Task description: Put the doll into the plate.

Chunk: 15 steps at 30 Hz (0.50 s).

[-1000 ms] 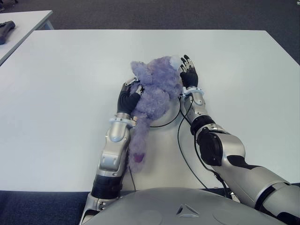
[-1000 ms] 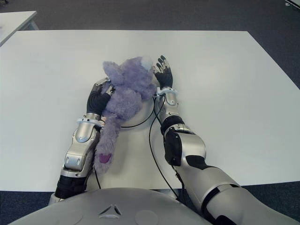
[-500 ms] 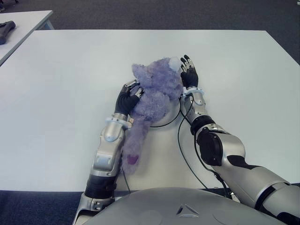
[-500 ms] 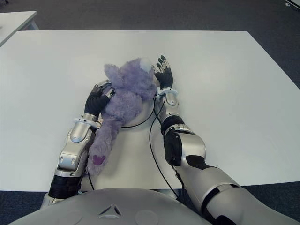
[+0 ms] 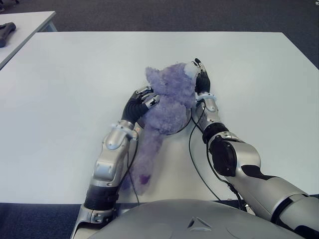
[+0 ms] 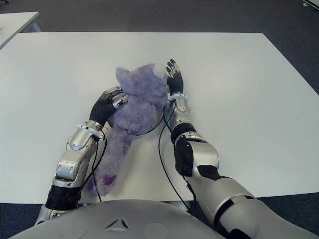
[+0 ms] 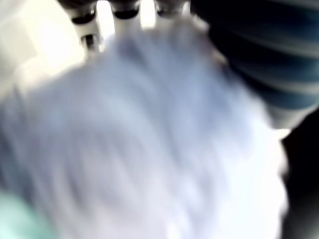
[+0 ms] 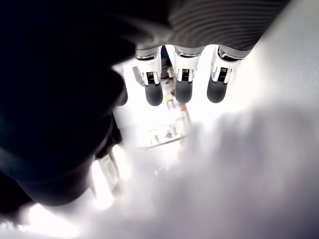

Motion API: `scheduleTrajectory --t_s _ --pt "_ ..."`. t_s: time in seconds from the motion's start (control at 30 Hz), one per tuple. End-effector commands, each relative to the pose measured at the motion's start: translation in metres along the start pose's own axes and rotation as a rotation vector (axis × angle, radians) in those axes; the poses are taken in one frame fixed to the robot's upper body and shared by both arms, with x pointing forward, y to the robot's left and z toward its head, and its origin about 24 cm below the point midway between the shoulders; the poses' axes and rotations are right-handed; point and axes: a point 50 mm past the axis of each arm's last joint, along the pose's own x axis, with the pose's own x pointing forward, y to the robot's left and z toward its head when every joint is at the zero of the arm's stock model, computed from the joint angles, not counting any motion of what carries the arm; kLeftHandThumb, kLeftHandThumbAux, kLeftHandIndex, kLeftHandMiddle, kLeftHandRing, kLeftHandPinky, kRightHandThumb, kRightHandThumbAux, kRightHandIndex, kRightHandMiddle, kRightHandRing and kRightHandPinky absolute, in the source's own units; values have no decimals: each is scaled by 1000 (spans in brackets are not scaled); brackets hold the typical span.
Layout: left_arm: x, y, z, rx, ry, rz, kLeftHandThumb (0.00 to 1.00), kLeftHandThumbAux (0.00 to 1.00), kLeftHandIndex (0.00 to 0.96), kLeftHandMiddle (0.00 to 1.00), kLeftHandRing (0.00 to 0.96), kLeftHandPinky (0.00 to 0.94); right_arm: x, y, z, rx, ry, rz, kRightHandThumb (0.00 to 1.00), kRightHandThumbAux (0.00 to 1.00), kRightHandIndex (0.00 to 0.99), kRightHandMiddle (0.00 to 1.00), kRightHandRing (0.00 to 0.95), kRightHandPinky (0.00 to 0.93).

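Since a second ago the purple plush doll [image 5: 169,102] has slid toward my right, so its body now covers most of the plate [image 5: 187,124], of which only a dark rim shows at its near right edge. My left hand [image 5: 141,103] has followed it, forearm swung outward, and presses against the doll's left flank with fingers [image 6: 115,99] curled into the fur; the left wrist view is filled with blurred fuzz. My right hand [image 6: 174,82] stands at the doll's far right side, palm against its head, fingers [image 8: 183,84] straight and side by side, not wrapped around anything. One long leg of the doll trails back off the plate across the white table [image 5: 70,84] beside my left forearm.
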Motion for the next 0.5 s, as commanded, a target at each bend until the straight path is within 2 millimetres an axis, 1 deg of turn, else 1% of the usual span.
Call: scheduleTrajectory --t_s 0.03,0.17,0.3,0.5 --pt "-7 -3 -25 -7 147 -80 235 572 25 85 135 159 -73 -13 -105 110 428 -112 223 798 46 0 0 34" --pt "-7 -1 -26 30 160 -86 208 545 3 39 70 113 -73 -13 -106 119 436 -112 254 815 38 0 0 45" --pt "-7 0 -27 42 168 -92 203 540 0 25 55 109 -74 -13 -106 119 438 -112 259 817 37 0 0 57" --pt "-8 2 -28 51 179 -103 189 542 0 13 39 90 -74 -13 -106 113 440 -110 267 832 40 7 0 47"
